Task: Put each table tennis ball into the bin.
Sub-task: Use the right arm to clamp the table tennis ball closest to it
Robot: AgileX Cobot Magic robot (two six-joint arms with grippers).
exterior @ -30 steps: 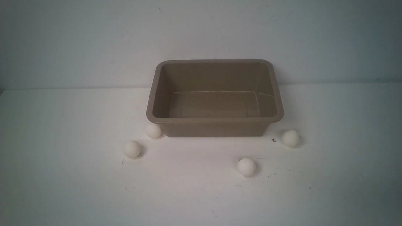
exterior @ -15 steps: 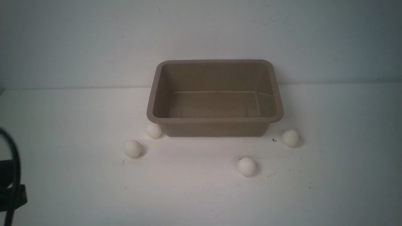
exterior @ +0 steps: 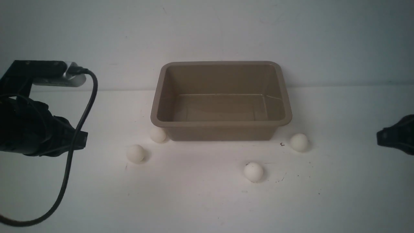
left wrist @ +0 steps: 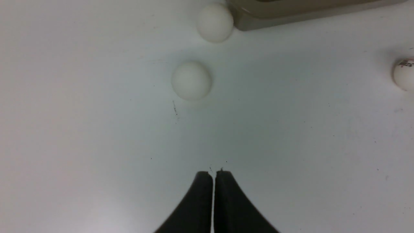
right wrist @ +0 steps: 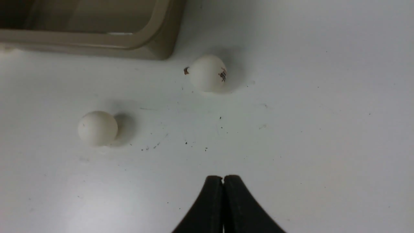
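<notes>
The taupe-brown bin [exterior: 221, 123] stands empty at the middle back of the white table. Four white table tennis balls lie on the table in front of it: one against its front left corner [exterior: 158, 135], one further left [exterior: 135, 153], one at the front middle [exterior: 253, 171] and one off its front right corner [exterior: 299, 142]. My left gripper [left wrist: 213, 173] is shut and empty, short of the left pair [left wrist: 191, 81] [left wrist: 215, 22]. My right gripper [right wrist: 223, 177] is shut and empty, short of the marked ball [right wrist: 208, 73] and the plain one [right wrist: 97, 128].
The left arm with its looping black cable [exterior: 77, 129] is at the table's left side. The right arm's dark end [exterior: 396, 135] shows at the right edge. A grey wall rises behind the bin. Small dark specks [exterior: 282, 144] mark the table.
The left arm has come up into view at the left, with its cable. The right arm's end has appeared at the right edge. The balls and bin have not moved.
</notes>
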